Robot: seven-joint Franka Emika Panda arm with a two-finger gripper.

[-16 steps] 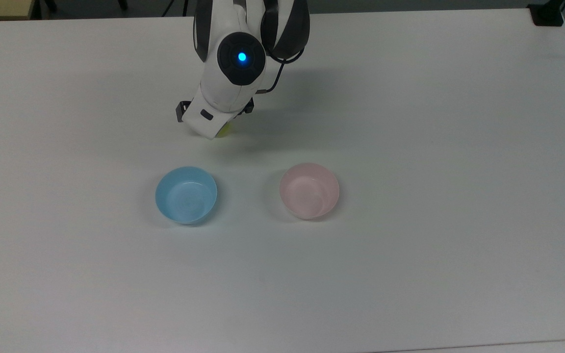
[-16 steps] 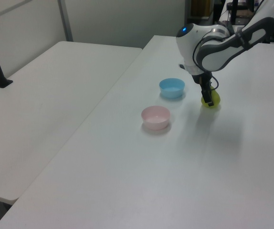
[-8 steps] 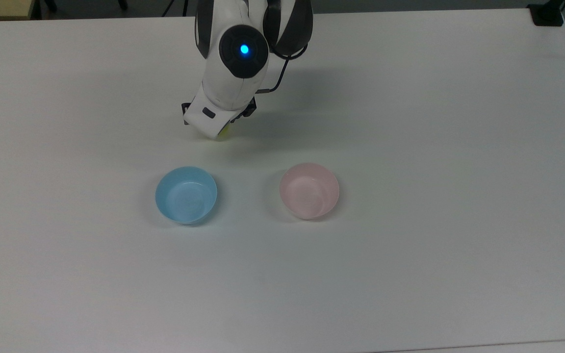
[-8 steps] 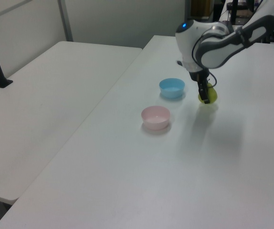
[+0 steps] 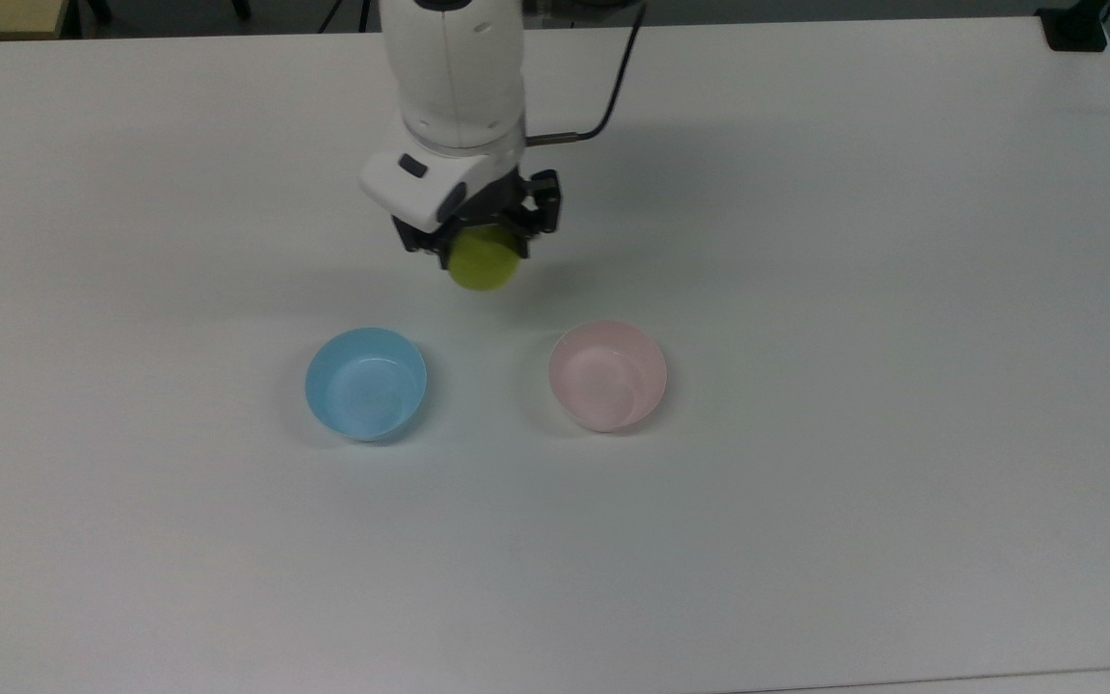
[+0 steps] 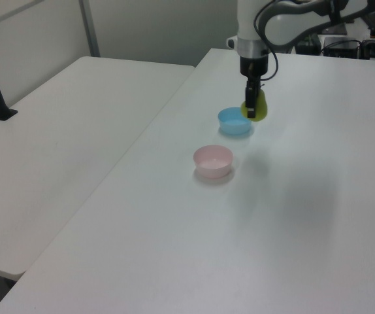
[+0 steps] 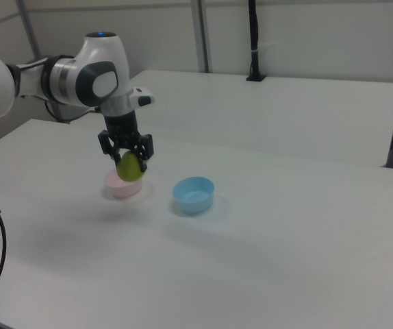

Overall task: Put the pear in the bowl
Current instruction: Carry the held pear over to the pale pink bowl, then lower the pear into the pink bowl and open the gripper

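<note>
You have no brand, label or writing to read on anything here. Your largest thing is the white table [image 5: 806,530], and over it the white Panda arm [image 5: 454,87] reaches in from twelve o'clock in the top view. Its gripper [image 5: 480,246] points straight down, and the two black fingers [image 5: 543,207] are clenched on the pear [image 5: 484,262], one on each side of the fruit. You can see the pear hanging clear of the tabletop in the right view, gripper [image 7: 126,154] above, pear [image 7: 129,166] below it, with its shadow lying on the table apart from it.

The pink bowl [image 5: 608,375] sits at about five o'clock from the pear in the top view, near but not under it. The light blue bowl [image 5: 365,383] sits at about seven o'clock from the pear, and the two bowls stand apart from each other, both upright with nothing in them.

In the left view the pear [image 6: 255,109] overlaps the far edge of the blue bowl [image 6: 234,120], while the pink bowl [image 6: 213,160] lies nearer the camera.

Against half a second ago, you now see the pear higher off the table and carried toward the bowls, and the wrist has swung upright so the fruit shows fully below the gripper [image 6: 251,108].
</note>
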